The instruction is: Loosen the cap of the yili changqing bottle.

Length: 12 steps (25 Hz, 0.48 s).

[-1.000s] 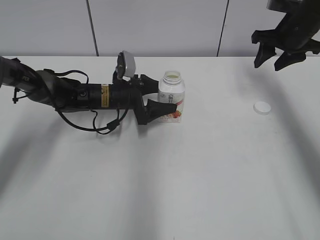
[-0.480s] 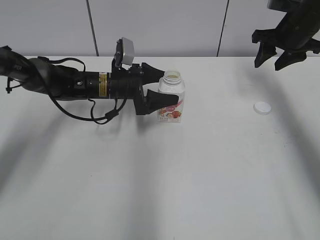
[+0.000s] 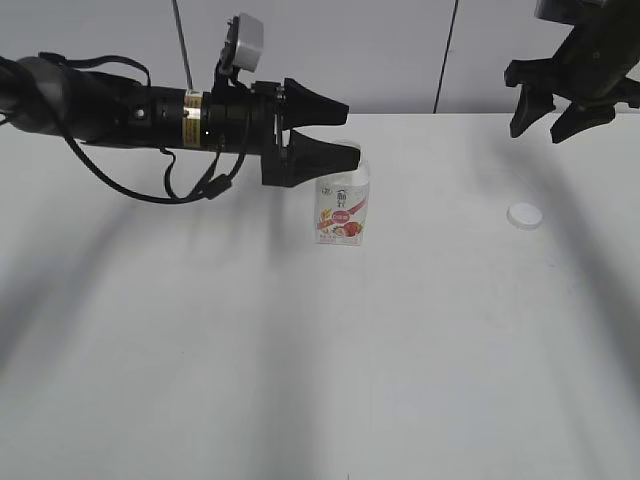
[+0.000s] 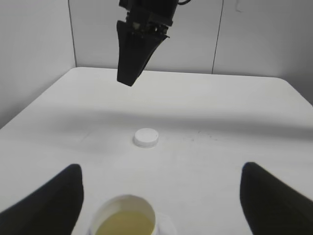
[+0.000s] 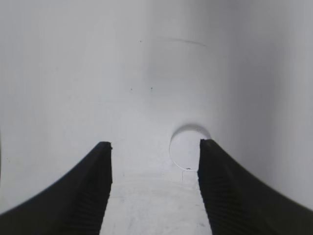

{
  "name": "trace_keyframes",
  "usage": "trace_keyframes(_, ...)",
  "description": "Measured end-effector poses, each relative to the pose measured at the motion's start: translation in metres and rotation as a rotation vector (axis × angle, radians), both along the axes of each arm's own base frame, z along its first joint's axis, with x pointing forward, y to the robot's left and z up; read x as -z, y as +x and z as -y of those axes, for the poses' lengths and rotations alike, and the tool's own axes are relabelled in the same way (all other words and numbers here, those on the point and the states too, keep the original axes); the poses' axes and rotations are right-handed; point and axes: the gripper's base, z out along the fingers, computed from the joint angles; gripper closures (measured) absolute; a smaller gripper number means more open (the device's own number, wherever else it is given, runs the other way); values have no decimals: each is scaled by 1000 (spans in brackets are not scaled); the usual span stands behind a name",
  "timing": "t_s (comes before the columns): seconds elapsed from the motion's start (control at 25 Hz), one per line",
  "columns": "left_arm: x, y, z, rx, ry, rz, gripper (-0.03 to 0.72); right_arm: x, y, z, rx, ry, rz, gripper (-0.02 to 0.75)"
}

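The yili changqing bottle (image 3: 342, 212) stands upright on the white table, white with a pink-red strawberry label. Its neck is open, and pale liquid shows inside it in the left wrist view (image 4: 125, 219). The cap (image 3: 524, 215) lies apart on the table to the right and also shows in the left wrist view (image 4: 145, 138) and the right wrist view (image 5: 187, 146). My left gripper (image 3: 348, 134) is open and empty, just above the bottle's top (image 4: 161, 203). My right gripper (image 3: 540, 128) is open and empty, high above the cap (image 5: 154, 164).
The white table (image 3: 420, 340) runs to a grey panelled wall behind. The left arm's black body and cables (image 3: 150, 115) stretch in from the left above the table. The right gripper shows in the left wrist view (image 4: 139, 44).
My left gripper has risen from around the bottle's body to above its neck, leaving the bottle standing. The right gripper and the cap have not moved.
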Motion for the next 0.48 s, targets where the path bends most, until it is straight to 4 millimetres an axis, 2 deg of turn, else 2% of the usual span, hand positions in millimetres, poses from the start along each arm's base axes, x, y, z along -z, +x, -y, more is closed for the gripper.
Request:
trace_keyframes(0.12,-21,-4,-1,8,14,-19,94,-6,-2,0,-2,1,6,288)
trace_keyframes(0.28,-60,-9,-5,-17,44,-37,94,-23,-7,0,0,3,36,288)
trace_keyframes(0.48,-114,-11,-20,-215,162,-6,94,-46,-14,0,0,6,77,288)
